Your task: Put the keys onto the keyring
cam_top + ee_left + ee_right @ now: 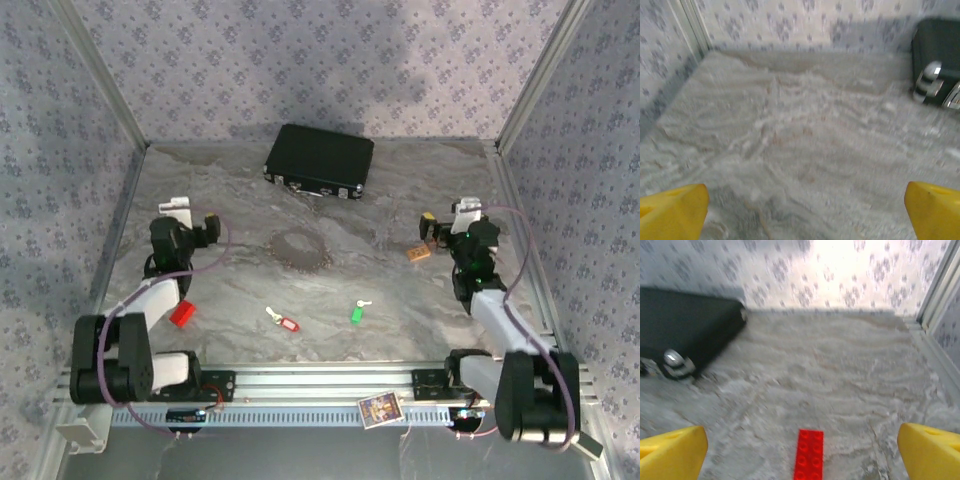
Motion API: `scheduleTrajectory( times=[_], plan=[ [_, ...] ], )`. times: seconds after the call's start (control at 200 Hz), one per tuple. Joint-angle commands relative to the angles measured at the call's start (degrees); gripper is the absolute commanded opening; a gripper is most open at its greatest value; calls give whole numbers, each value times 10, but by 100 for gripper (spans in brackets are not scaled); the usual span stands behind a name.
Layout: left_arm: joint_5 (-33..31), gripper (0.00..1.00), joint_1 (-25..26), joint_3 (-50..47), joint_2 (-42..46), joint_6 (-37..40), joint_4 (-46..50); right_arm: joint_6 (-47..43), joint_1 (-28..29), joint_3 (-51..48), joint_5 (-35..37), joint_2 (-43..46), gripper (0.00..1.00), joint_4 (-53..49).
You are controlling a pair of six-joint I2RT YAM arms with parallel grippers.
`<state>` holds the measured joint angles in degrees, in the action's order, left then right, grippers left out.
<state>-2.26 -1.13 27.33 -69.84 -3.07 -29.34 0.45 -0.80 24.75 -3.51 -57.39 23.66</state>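
Two small keys lie on the grey marbled table toward the front: one with a red tag (286,322), one with a green tag (357,312). The keyring (300,249) is a faint round loop lying flat at the table's middle, behind the keys. My left gripper (207,227) hovers at the left side, open, well away from the keys. Its yellow fingertips (675,210) stand wide apart over bare table. My right gripper (431,230) is at the right side, open, with its yellow fingertips (932,450) spread and nothing between them.
A black case (320,160) lies at the back centre. A red block (182,314) sits by the left arm and a small tan block (418,254) just below the right gripper. A red studded brick (808,455) lies on the table under the right gripper. Metal frame posts edge both sides.
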Motion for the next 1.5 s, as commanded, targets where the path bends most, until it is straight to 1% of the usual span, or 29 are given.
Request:
scheduleTrajectory(
  times=[0.0,0.03,0.065,0.09,0.13,0.155,0.205,0.27,0.34,0.395,0.485,0.605,0.705,0.755,0.81,0.909,0.969,1.059,1.134,1.254,1.379,1.429,1.494],
  plan=[
    [5,100,-3,27,23,-116,82,98,1,6,-7,51,99,-91],
    [14,100,-2,33,20,-155,86,138,1,5,9,66,99,-104],
    [37,100,-2,41,15,-181,87,192,1,5,44,82,99,-137],
    [66,100,-2,46,11,-182,90,238,1,5,75,94,99,-164],
    [112,100,-3,59,4,-173,101,295,-3,4,98,109,99,-196],
    [138,100,-2,66,1,-171,113,310,-9,4,88,116,99,-216],
    [186,100,-2,75,-8,-176,136,312,-13,5,27,125,98,-244],
    [231,100,-3,80,-15,-192,155,325,0,11,-20,129,95,-289],
    [251,100,1,82,-17,-209,176,325,28,22,-45,124,92,-328],
    [262,100,7,80,-15,-221,186,306,58,38,-54,116,91,-357],
    [250,99,36,77,-7,-232,196,268,129,79,-39,87,91,-406],
    [203,99,89,88,-5,-232,234,231,227,151,11,3,87,-460],
    [181,99,118,109,-12,-224,275,197,281,248,13,-112,77,-511],
    [172,99,126,116,-15,-225,288,175,300,296,5,-169,68,-530],
    [168,98,132,119,-18,-230,289,141,312,343,-2,-229,60,-545],
    [169,98,140,127,-21,-234,300,61,326,429,-14,-331,53,-577],
    [165,98,143,129,-16,-233,307,18,333,504,-28,-391,49,-617],
    [154,98,144,125,-8,-235,307,-40,342,588,-44,-470,47,-660],
    [142,98,145,122,-4,-234,306,-76,352,645,-41,-523,46,-688],
    [115,99,144,120,-11,-230,302,-111,367,719,-44,-588,47,-723],
    [114,99,145,121,-12,-231,297,-131,381,761,-35,-636,46,-751],
    [112,99,145,118,-11,-233,293,-129,385,769,-23,-650,43,-751],
    [109,99,145,113,-10,-238,288,-123,386,781,-25,-665,38,-751]
  ],
)
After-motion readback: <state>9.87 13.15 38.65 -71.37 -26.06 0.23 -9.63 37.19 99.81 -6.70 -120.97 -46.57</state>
